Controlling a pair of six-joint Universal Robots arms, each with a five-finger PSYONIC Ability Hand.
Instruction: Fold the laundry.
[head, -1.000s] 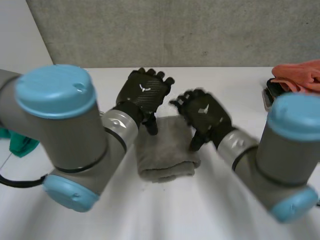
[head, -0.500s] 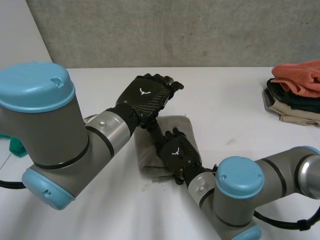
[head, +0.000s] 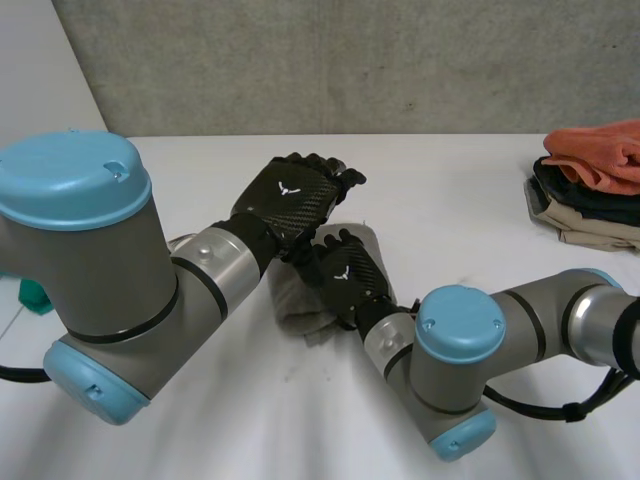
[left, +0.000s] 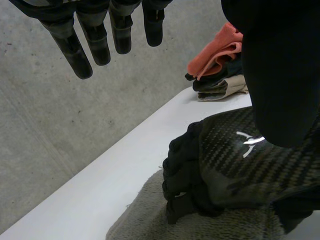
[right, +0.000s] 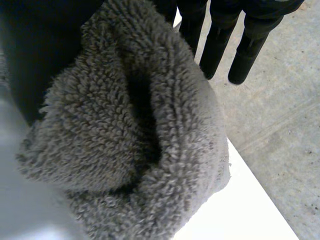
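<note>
A grey terry towel (head: 292, 303) lies bunched on the white table (head: 470, 200) between my arms. My right hand (head: 347, 281) rests on its middle, with the fingers curling into the pile and the thumb on the other side. In the right wrist view a thick fold of the towel (right: 145, 135) bulges under the palm between thumb and fingers (right: 217, 37). My left hand (head: 293, 196) hovers just beyond the towel's far edge. Its fingers (left: 97, 35) are straight and touch nothing. The left wrist view has the right hand (left: 225, 165) pressed on the towel (left: 145, 220).
A stack of folded clothes (head: 592, 185), orange on top of dark and beige pieces, sits at the table's far right (left: 220, 55). A green object (head: 35, 295) shows behind my left arm. A concrete wall runs behind the table.
My right hand swung down onto the towel, then slid from its near edge to the middle and began curling its fingers, bunching the cloth. My left hand kept about the same height and stayed open.
</note>
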